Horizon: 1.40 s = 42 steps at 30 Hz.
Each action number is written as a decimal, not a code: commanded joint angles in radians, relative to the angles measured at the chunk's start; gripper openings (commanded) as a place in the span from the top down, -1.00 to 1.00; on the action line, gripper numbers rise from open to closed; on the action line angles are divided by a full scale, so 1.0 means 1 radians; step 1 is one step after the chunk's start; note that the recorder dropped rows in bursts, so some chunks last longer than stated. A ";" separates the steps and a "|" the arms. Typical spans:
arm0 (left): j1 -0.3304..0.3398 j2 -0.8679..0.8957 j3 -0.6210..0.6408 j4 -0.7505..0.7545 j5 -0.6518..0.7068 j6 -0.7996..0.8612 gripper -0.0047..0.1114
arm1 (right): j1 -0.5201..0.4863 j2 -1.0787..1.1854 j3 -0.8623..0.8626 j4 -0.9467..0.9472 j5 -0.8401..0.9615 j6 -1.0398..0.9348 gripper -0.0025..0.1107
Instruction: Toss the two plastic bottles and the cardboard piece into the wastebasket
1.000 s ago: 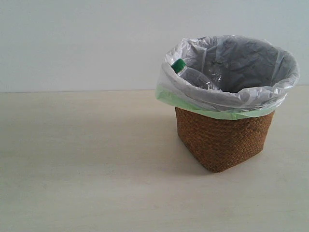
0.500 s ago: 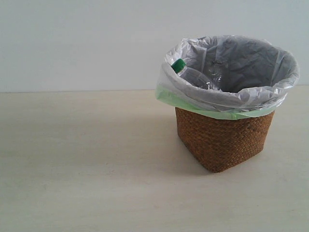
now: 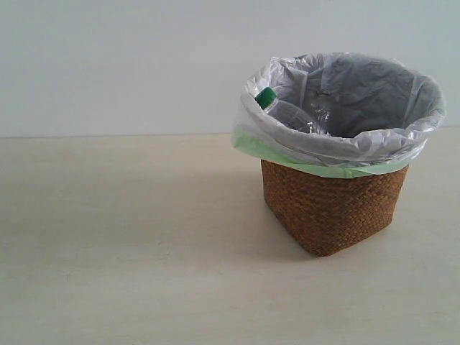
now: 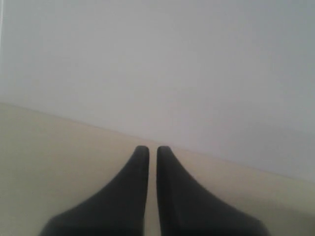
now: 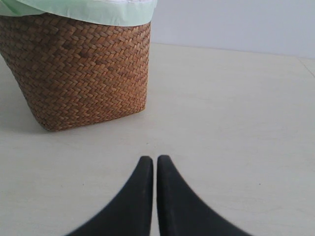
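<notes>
Wastebasket (image 3: 334, 208): brown woven wicker, standing upright on the table (image 3: 108, 259), at about 3 o'clock from the middle of the exterior view. Translucent white-grey bag liner (image 3: 359, 97) folded out over the rim, its pale green edge hanging down the wicker on the 6 to 9 o'clock side.

Green-capped bottle (image 3: 287, 113): inside the wastebasket, leaning against the liner at the 9 o'clock side of the opening. Tilted, green cap uppermost and pointing toward 10 o'clock, just below rim level. Clear body runs down toward the middle of the basket, and its lower end is hidden by the near rim. The basket's floor is hidden too, so I cannot tell what else lies in there.

Table: pale, matte. Soft shadow of the basket falls on it toward 9 o'clock. Plain light wall (image 3: 108, 65) behind, from 9 through 12 to 3 o'clock.

Right gripper (image 5: 155, 160): well above the table, the two dark fingers brought together with only a thin slit between the tips, nothing between them. The wastebasket (image 5: 83, 69) stands ahead of it and off to one side, apart from the fingertips. Wicker wall and the green bag edge (image 5: 98, 12) show clearly.

Left gripper (image 4: 153, 149): same posture, fingers almost touching, narrow slit, holding nothing. Only bare table and wall lie ahead of it.
</notes>
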 commanded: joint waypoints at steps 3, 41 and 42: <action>0.011 -0.002 0.004 0.012 0.023 0.038 0.83 | -0.005 -0.005 -0.001 -0.001 -0.004 0.000 0.96; 0.011 -0.002 0.004 0.015 0.245 0.204 0.83 | -0.005 -0.005 -0.001 -0.001 -0.004 0.000 0.96; 0.011 -0.002 0.004 0.015 0.245 0.204 0.83 | -0.005 -0.005 -0.001 -0.001 -0.004 0.000 0.96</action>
